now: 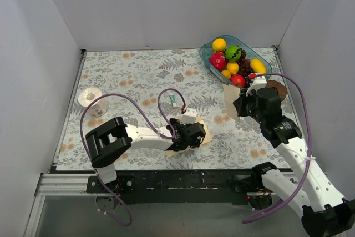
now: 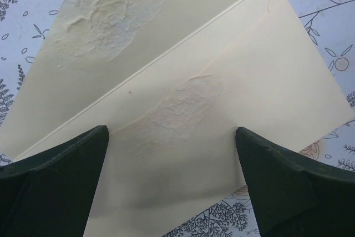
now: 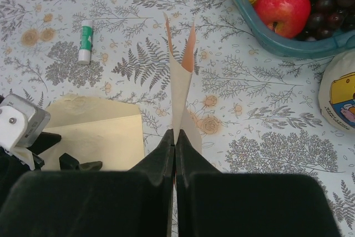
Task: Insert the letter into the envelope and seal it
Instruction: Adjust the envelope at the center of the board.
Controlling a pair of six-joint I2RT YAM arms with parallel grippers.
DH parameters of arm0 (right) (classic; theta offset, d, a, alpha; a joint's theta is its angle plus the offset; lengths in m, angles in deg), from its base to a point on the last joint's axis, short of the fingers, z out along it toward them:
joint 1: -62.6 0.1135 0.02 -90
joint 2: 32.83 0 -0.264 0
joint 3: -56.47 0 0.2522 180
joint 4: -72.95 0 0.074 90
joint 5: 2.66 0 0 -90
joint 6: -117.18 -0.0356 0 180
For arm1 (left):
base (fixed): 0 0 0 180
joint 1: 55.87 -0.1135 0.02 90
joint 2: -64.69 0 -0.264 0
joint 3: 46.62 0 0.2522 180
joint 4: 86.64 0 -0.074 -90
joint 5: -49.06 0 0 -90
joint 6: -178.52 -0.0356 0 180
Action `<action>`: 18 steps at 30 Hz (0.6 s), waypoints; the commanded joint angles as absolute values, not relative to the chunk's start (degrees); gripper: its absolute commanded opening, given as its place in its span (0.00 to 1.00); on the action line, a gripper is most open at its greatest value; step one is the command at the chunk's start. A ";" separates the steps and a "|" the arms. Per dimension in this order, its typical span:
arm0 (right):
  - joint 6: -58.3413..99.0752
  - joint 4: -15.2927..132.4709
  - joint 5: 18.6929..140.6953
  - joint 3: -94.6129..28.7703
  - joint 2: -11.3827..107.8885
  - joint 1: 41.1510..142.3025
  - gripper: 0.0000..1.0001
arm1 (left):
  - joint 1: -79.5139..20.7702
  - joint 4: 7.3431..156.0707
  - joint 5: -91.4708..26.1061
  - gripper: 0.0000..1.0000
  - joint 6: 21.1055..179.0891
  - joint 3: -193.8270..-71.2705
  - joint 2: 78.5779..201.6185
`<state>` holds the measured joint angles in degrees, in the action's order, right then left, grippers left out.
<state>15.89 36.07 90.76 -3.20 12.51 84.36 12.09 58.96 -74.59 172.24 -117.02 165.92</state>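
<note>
Right gripper [image 3: 175, 137] is clamped shut on the letter [image 3: 181, 90], its two dark fingers pressed flat together with the paper squeezed between them. That salmon-peach sheet is curled over on itself and stands on edge above the table, its long axis running straight out from the fingertips and its two free corners pointing away towards the far side; from above, the letter [image 1: 230, 94] shows only as a pale wedge just left of the gripper [image 1: 239, 104], so its exact tilt is hard to judge. Left gripper [image 2: 172, 137] has its jaws wide apart, both over the envelope [image 2: 194, 81]. The cream-yellow envelope lies flat on the fern-print table [image 1: 138, 70] near the front edge, flap open, with its fold line running on a slant from lower left to upper right in the left wrist view and rough, blistered patches on both flap and body. Nothing is written on either paper. A green-and-white glue stick [image 3: 85, 41] lies beyond the envelope [image 3: 100, 131], its label too small to read. A white packet [image 3: 339, 95] beside the fruit basket [image 3: 266, 37] carries a blue-and-yellow print, unreadable.
</note>
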 commanded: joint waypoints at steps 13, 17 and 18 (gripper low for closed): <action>18.13 36.07 93.40 -3.52 9.54 84.22 0.01 | 12.07 58.24 -56.09 0.98 144.78 -114.78 174.29; 18.57 35.81 93.75 -3.69 9.27 84.22 0.01 | 12.07 60.17 -51.07 0.98 141.35 -113.56 172.54; 18.48 35.89 93.84 -3.69 9.27 84.22 0.01 | 12.07 60.53 -50.53 0.98 140.90 -113.12 171.14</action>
<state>17.36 35.24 92.59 -3.20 10.11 84.36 11.26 70.70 -62.57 148.74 -118.46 168.46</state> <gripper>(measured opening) 0.023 0.982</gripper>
